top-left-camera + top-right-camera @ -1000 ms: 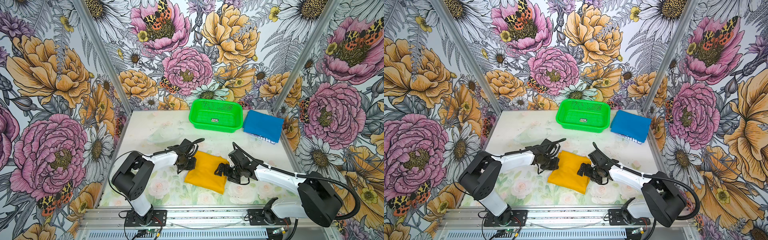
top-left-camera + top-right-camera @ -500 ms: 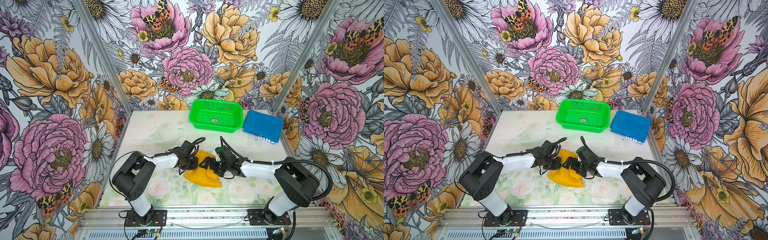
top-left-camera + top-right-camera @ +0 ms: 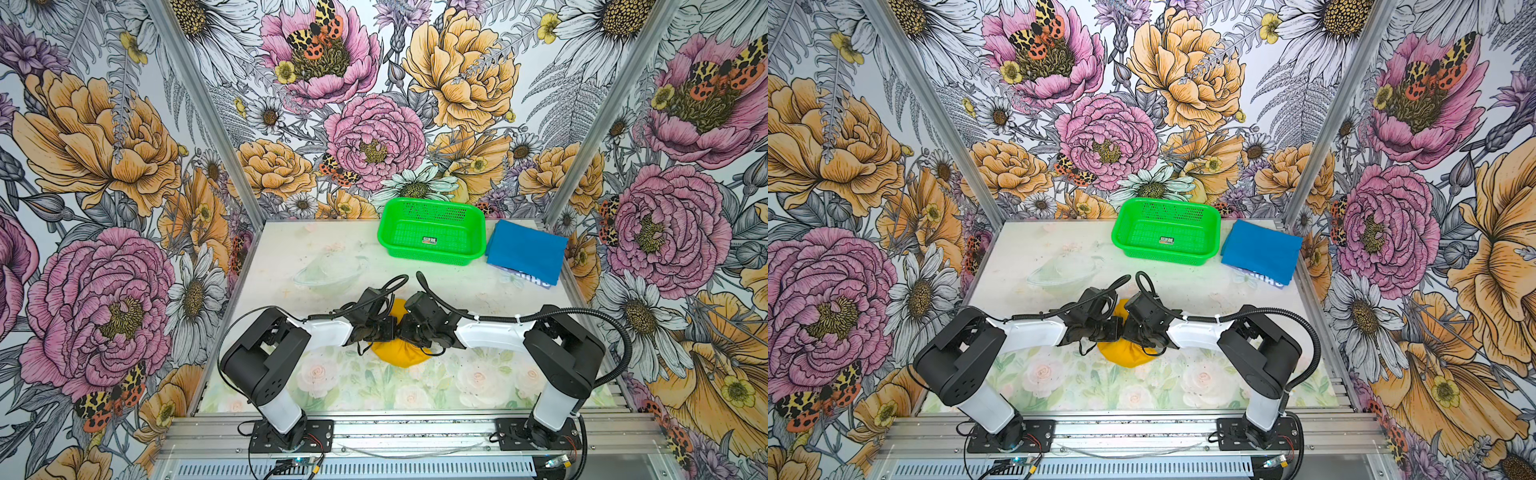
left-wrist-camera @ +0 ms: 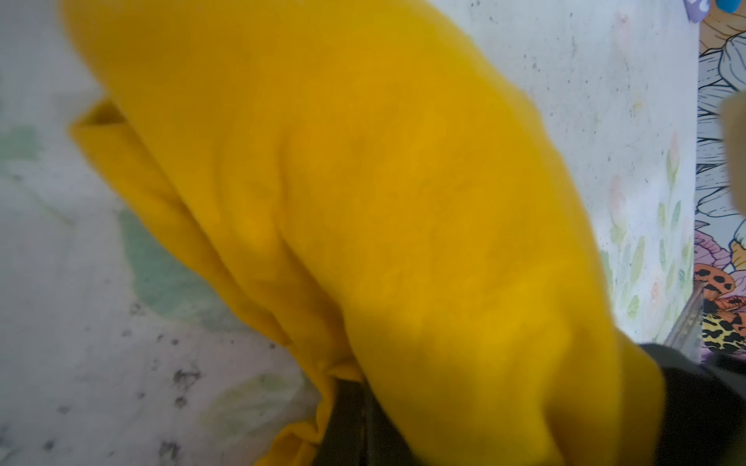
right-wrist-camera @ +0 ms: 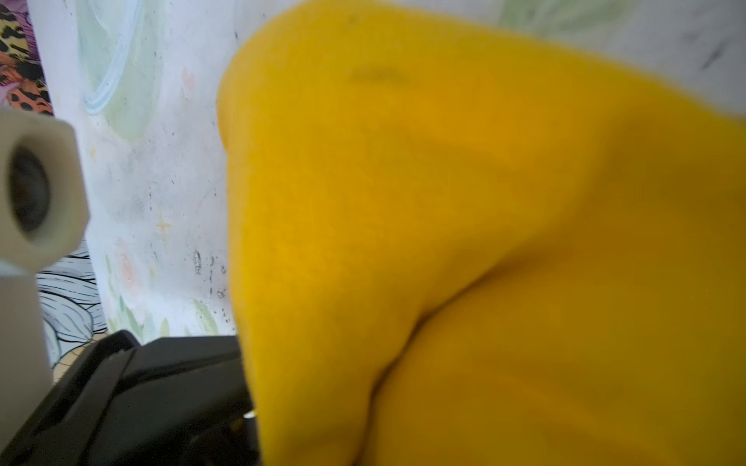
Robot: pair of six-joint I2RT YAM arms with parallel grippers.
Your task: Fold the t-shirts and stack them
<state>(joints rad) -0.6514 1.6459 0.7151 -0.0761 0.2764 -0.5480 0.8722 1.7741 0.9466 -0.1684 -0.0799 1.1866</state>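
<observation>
cloth of the mustard-yellow t-shirt (image 3: 397,354) is gathered into a small bundle near the front middle of the table (image 3: 291,257), and both grippers meet just above it. i think this is a fold step: two sides of the shirt are brought together so that one half can lie over the other, and this is why the arms come so close.

the left gripper (image 3: 388,330) is fully closed. in the left wrist view the mustard-yellow t-shirt (image 4: 383,201) bunches at its dark finger (image 4: 347,419), so it seems to pinch an edge of the shirt. the right gripper (image 3: 406,331) is pressed into the same bundle, but cloth covers its jaws in the right wrist view, so i cannot tell how wide it stands or whether it grips anything.

the blue t-shirt (image 3: 525,253) lies folded flat at the far right corner, just beside the green basket (image 3: 430,258); probably it waits there as the base of the stack.

both arms are stretched low and nearly level over the table, forearms pointing inward from their bases, wrists almost touching.
</observation>
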